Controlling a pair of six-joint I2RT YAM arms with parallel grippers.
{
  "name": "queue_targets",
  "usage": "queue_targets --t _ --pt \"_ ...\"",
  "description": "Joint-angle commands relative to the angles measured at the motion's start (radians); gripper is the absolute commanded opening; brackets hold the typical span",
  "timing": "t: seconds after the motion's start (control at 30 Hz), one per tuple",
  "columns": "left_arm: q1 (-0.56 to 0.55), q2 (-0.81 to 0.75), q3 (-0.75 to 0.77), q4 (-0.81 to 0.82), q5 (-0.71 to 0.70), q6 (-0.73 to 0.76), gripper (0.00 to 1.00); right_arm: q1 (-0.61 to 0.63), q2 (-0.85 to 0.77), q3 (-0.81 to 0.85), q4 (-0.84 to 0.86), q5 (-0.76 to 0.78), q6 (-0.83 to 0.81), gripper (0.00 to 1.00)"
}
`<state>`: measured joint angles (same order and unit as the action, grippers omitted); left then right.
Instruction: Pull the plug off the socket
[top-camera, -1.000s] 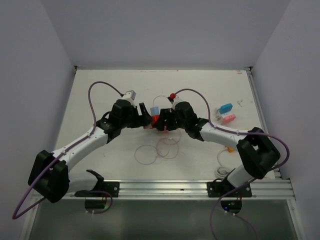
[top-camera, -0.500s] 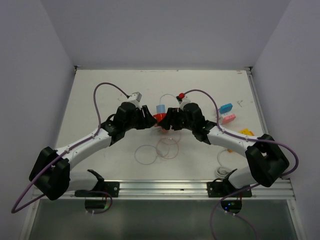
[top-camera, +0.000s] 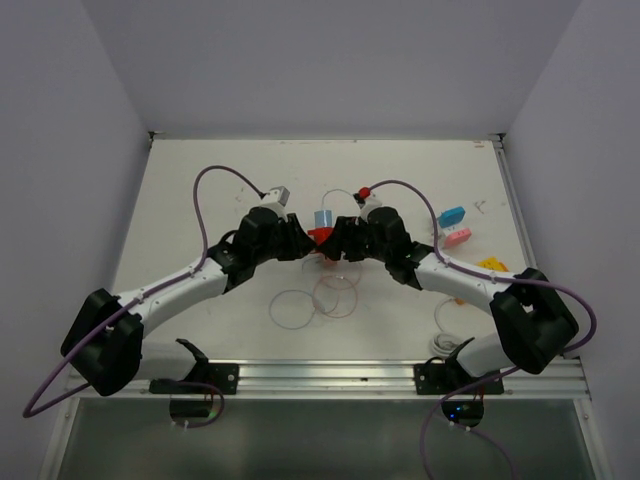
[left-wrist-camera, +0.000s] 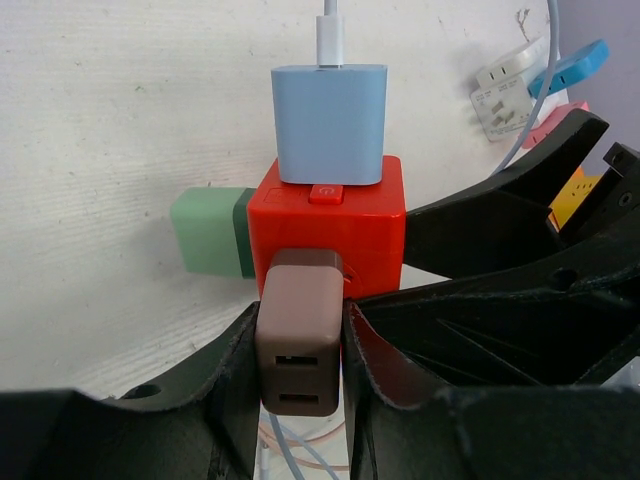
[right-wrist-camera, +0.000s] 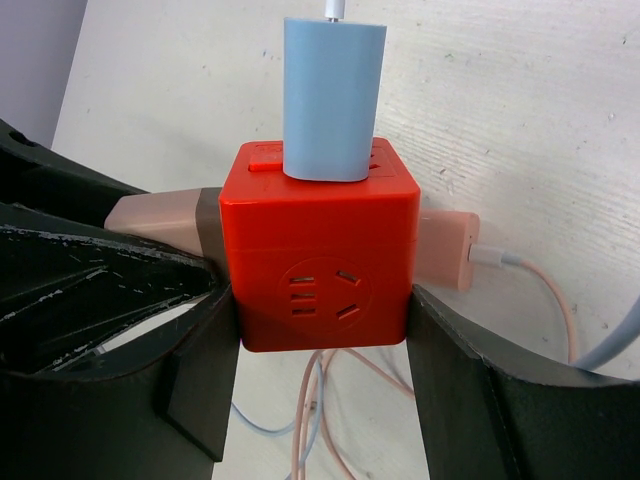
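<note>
**Occlusions, cutoffs**
Top view: socket cube (top-camera: 318, 234) mostly buried between left gripper (top-camera: 299, 241) and right gripper (top-camera: 336, 237). Left wrist: green plug (left-wrist-camera: 205, 233) half behind it, brown plug (left-wrist-camera: 298, 335) prongs hidden, white cable (left-wrist-camera: 331, 20) cut at top edge.

The socket cube (top-camera: 320, 236) is at the middle of the counter (top-camera: 200, 190), between the two hands. The top plug (left-wrist-camera: 329, 122) stands on it. The side plug (left-wrist-camera: 299, 345) juts toward the left hand (left-wrist-camera: 300, 330), whose fingers touch it on either side. The right hand (right-wrist-camera: 318, 300) flanks the cube from the right, touching it. Cable loops (top-camera: 315, 298) lie nearer the arm bases, and spare adapters (top-camera: 453, 227) lie further right.
</note>
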<state>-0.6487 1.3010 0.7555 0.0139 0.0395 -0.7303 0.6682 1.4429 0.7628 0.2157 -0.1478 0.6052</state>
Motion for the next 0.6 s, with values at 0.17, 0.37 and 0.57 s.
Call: queue_targets --t 0.17,0.37,0.57 --pt "-0.008 -0.054 0.019 0.005 -0.079 0.029 0.00 -0.058 -0.019 -0.023 0.134 0.008 0.036 0.00" --pt "-0.008 -0.112 0.030 -0.081 -0.101 0.028 0.00 -0.130 -0.015 -0.048 0.108 0.042 0.056 0.00" --pt "-0.006 -0.166 0.094 -0.247 -0.193 0.026 0.00 -0.157 -0.036 -0.043 0.030 0.140 0.035 0.00"
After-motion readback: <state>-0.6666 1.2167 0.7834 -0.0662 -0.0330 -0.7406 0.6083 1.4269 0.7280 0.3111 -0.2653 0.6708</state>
